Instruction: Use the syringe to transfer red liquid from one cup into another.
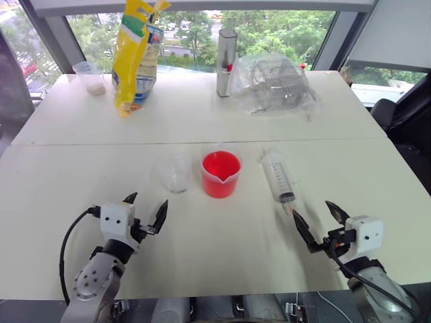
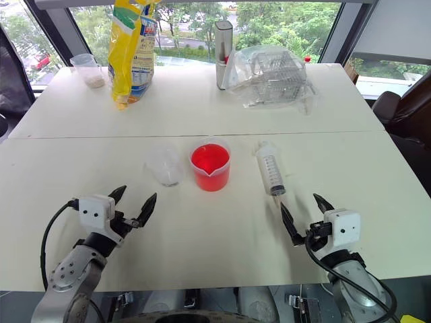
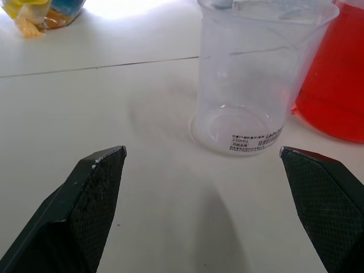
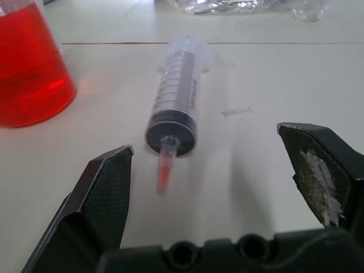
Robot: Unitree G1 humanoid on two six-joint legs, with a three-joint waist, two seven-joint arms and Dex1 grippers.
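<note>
The syringe (image 1: 277, 176) lies flat on the white bench (image 1: 202, 114), with its long axis running from the far side toward the robot. Its short orange-red tip points at the robot, almost straight into the gap of the right pincer (image 1: 320, 225), and the plunger end points away, toward the window. The barrel looks empty.

The right pincer stands wide open and holds nothing. The syringe tip is just in front of it, near but not touching, a little toward its inner finger. The left pincer (image 1: 145, 212) is also wide open and empty. Right ahead of it stands the small clear cup (image 1: 176, 173), upright and empty, near but apart from the fingers. Just beside this cup, on the side of the right pincer, stands the beaker (image 1: 221, 173) with the red liquid (image 1: 220, 165), its spout turned toward the robot. The beaker stands between the cup and the syringe.

Far beyond both pincers, near the windows, the bench carries a yellow bag (image 1: 137, 50), a cup with whitish granules (image 1: 91, 76), a tall silver cylinder (image 1: 225, 62) and a crumpled clear plastic package (image 1: 273, 82). Behind the glass there are green trees.
</note>
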